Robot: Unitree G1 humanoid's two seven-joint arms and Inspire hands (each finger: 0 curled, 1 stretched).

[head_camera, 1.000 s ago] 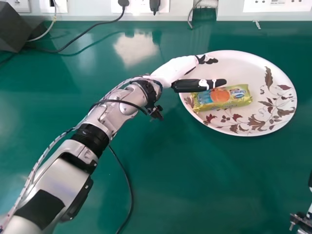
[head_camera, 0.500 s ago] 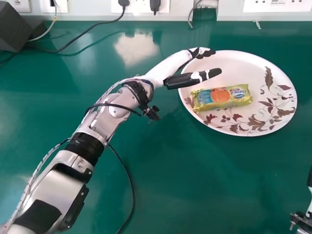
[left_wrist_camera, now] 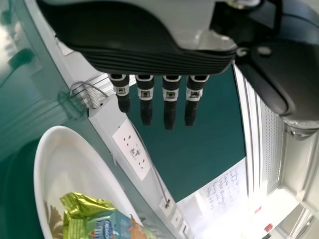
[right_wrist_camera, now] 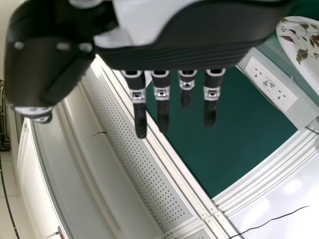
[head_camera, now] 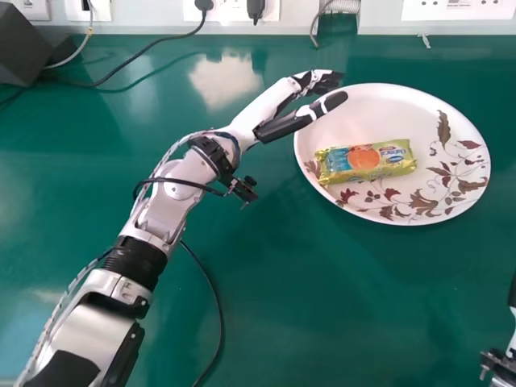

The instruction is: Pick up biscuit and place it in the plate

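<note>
The head view's edges cut off the right arm [head_camera: 500, 364] and a dark box [head_camera: 28, 50]. The left wrist view crops the biscuit packet [left_wrist_camera: 102, 224] and plate [left_wrist_camera: 44, 164]; its handwriting [left_wrist_camera: 223, 185] seems too faint to read.

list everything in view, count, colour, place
biscuit packet: one, yellow, blue and orange, on the plate
plate: one, white with brown leaves, table's right half
table: one, green, under the plate
plugs: two, black, wall behind table
cables: several, black and grey, table
wall sockets: several, white, behind table
box-like object: one, dark grey, far left
left robot arm: one, silver and black, over table
left robot hand: one, black and white, by plate's left rim
right robot hand: one, black and white, right wrist view
</note>
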